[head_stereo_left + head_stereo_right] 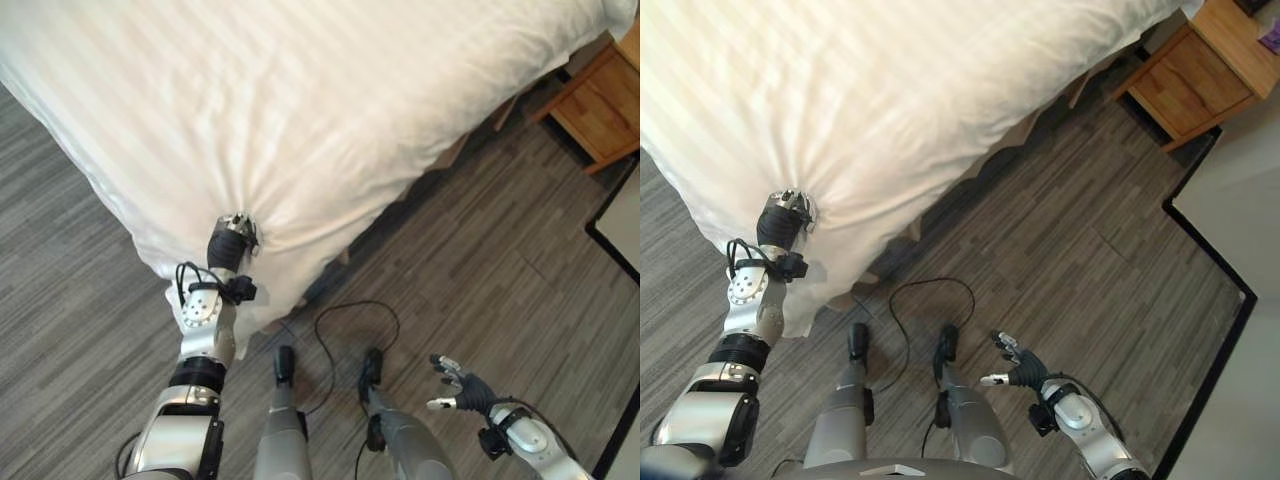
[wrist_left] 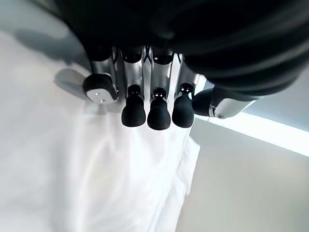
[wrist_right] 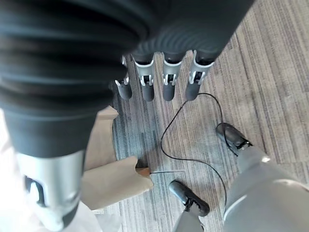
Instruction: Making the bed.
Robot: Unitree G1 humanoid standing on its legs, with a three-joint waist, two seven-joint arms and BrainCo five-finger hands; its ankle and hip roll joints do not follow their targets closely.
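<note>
The right hand point(image 1: 462, 388) is hanging low over the grey wood-grain plank floor point(image 1: 480, 260), its fingers spread loosely and holding nothing. Farther out, the left hand point(image 1: 232, 240) is pressing into the white striped fabric duvet point(image 1: 300, 110) near the bed's corner, fingers curling and bunching the cloth, with creases radiating from the grip. The duvet is covering the bed and draping over its corner. Beyond, a light-brown wooden bedside cabinet point(image 1: 600, 105) is standing beside the bed.
</note>
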